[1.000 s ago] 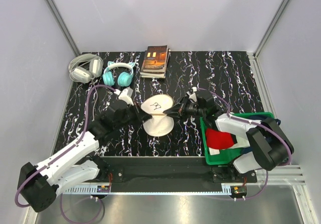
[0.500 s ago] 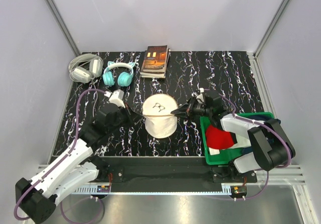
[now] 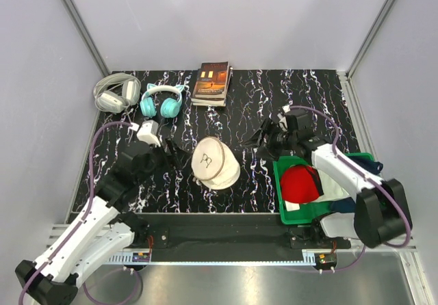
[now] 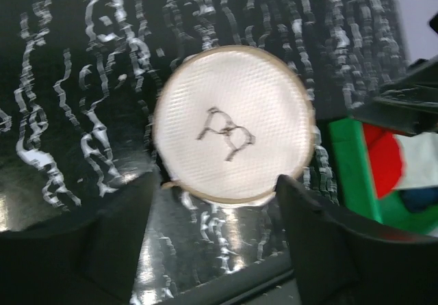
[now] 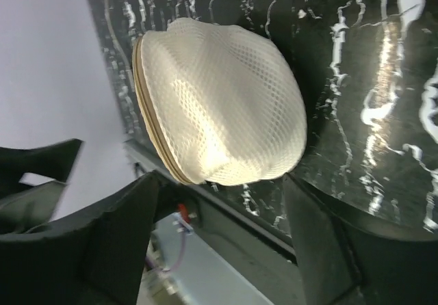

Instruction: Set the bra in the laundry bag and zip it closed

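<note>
The laundry bag (image 3: pixel 215 163) lies on the black, white-veined counter (image 3: pixel 308 93). It is a domed cream mesh pouch with a tan zip band round its rim and a small black drawing on its flat face. The left end effector (image 3: pixel 176 152) and right end effector (image 3: pixel 260 139) flank it, fingers spread, gripping nothing. Behind sit white-grey headphones (image 3: pixel 115 93), teal cat-ear headphones (image 3: pixel 162 101) and a book (image 3: pixel 212 81). A green bin (image 3: pixel 279 195) to the right holds a red cloth (image 3: pixel 301 184).
</note>
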Controlling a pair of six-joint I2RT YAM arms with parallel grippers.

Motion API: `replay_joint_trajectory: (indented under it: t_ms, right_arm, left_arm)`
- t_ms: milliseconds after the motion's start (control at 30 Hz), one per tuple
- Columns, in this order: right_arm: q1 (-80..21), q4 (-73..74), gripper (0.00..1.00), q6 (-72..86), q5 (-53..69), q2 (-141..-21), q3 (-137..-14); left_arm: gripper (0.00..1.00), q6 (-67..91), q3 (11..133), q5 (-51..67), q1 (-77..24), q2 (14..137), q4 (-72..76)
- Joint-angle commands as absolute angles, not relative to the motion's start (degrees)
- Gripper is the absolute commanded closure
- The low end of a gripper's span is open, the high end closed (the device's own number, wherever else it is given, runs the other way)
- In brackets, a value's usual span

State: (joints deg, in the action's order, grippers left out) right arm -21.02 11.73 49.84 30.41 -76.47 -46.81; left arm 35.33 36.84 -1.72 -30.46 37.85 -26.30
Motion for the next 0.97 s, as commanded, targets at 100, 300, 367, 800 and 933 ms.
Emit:
replay_joint_trajectory:
  t_ms: [100,300,367,800,933]
  right_arm:
    - [-34.61,27.07,0.07,38.94,14.69,-71.19,-53.26]
    - [-44.21,15.77,0.0,40.16,8.88,-63.48,-45.04]
    - [-44.73,11.88,0.0,41.3,9.05,-56.71,-40.63]
    - [-44.91,-6.15,0.0,58.86,8.17,-2.76,-2.84]
    - [-45.0,-28.93,0.0,63.01,17.2,-7.97,-0.36]
  left_arm:
    - [0.12,34.98,39.99,6.52,-39.44,41.22,-13.64]
    - [0.11,35.68,31.93,-4.98,-59.66,37.12,1.73]
    - [0.11,36.3,24.46,-6.15,-64.32,33.24,9.55]
    - [0.07,49.83,-6.76,-0.73,-68.38,-7.75,23.1]
    - [0.03,56.23,-10.54,5.96,-68.55,-0.36,50.68]
